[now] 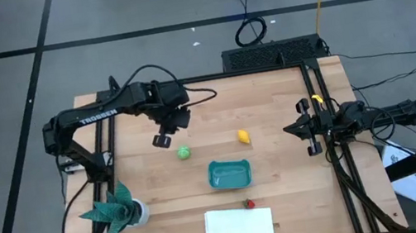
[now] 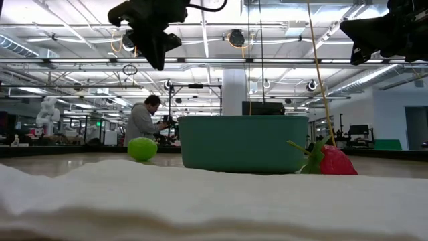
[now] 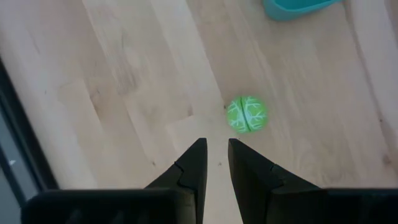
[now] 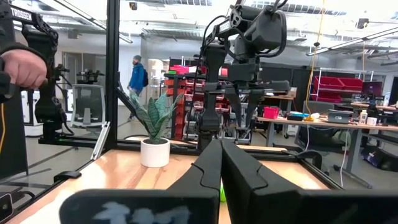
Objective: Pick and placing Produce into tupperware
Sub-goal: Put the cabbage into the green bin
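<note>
The green round piece (image 1: pixel 184 151) (image 2: pixel 142 148) (image 3: pixel 247 114) lies on the wooden table. The yellow lemon (image 1: pixel 243 136) lies to its right. The red piece (image 1: pixel 249 204) (image 2: pixel 332 161) rests beside the white cloth's far edge. The teal tupperware (image 1: pixel 229 174) (image 2: pixel 243 142) stands between them with nothing in it. My left gripper (image 1: pixel 163 139) (image 3: pixel 214 152) hovers above the table, just left of and beyond the green piece, its fingers a narrow gap apart, holding nothing. My right gripper (image 1: pixel 289 129) (image 4: pixel 221 149) waits shut at the table's right edge.
A white folded cloth (image 1: pixel 240 226) (image 2: pixel 200 201) lies at the near edge. A teal leafy plant in a white pot (image 1: pixel 114 208) (image 4: pixel 155 124) stands at the near left. Black frame rails (image 1: pixel 320 107) run along the table's sides. People show in the room beyond.
</note>
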`<control>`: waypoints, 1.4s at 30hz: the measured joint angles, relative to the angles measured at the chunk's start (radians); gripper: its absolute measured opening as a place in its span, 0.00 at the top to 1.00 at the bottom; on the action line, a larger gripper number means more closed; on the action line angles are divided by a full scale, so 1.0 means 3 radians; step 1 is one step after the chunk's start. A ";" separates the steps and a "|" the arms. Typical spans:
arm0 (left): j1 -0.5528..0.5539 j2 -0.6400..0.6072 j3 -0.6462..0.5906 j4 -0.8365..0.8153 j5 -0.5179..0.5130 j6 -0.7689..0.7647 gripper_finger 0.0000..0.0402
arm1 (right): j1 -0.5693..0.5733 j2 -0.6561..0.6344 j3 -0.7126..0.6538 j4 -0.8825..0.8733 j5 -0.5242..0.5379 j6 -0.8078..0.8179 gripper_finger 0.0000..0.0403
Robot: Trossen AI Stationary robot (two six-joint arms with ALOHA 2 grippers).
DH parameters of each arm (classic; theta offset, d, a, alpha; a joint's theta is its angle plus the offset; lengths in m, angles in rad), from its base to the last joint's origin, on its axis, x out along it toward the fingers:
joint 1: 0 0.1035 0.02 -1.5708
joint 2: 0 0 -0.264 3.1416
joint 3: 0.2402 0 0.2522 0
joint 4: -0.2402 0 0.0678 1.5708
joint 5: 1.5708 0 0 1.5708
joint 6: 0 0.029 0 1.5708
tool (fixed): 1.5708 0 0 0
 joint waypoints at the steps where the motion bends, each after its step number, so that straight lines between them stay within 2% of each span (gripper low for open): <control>1: -0.0008 0.0000 0.0000 0.0002 -0.0022 -0.0002 0.82 | 0.0001 -0.0001 0.0001 0.0000 0.0000 0.0000 1.00; 14: -0.0025 0.0000 -0.0003 0.0019 -0.0014 -0.0163 0.82 | 0.0000 0.0000 0.0000 0.0000 0.0000 0.0001 1.00; 28: -0.0024 -0.0001 -0.0003 0.0020 0.0186 -0.0228 0.81 | 0.0000 0.0000 0.0001 0.0000 0.0000 0.0024 1.00; 31: -0.0024 -0.0001 -0.0003 0.0022 0.0187 -0.0279 0.75 | 0.0001 -0.0001 0.0000 -0.0001 0.0000 0.0024 1.00; 42: -0.0027 -0.0001 -0.0004 0.0024 0.0232 -0.0525 0.35 | 0.0000 -0.0001 0.0001 -0.0001 0.0000 0.0024 1.00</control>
